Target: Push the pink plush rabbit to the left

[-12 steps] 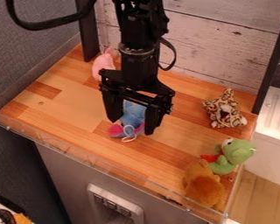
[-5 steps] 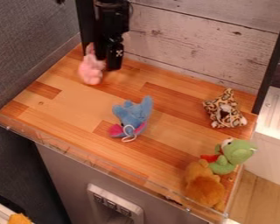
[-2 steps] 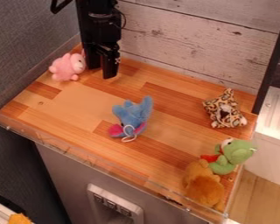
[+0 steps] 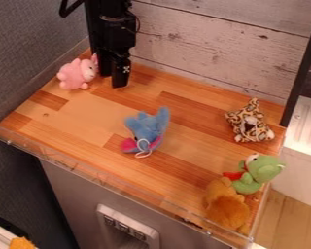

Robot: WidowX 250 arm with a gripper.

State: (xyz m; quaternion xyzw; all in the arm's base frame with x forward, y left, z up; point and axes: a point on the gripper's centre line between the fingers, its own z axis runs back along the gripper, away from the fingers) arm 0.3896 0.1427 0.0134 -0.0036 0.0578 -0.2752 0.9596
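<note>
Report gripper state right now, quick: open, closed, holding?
Gripper: open or closed, can't tell; nothing visibly held. It's low over the wooden tabletop, right beside the pink plush toy.

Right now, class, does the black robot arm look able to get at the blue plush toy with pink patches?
Probably yes: no toy stands between its hand, near the back wall, and the blue plush toy. The pink plush toy sits beside the hand, off that path.
</note>
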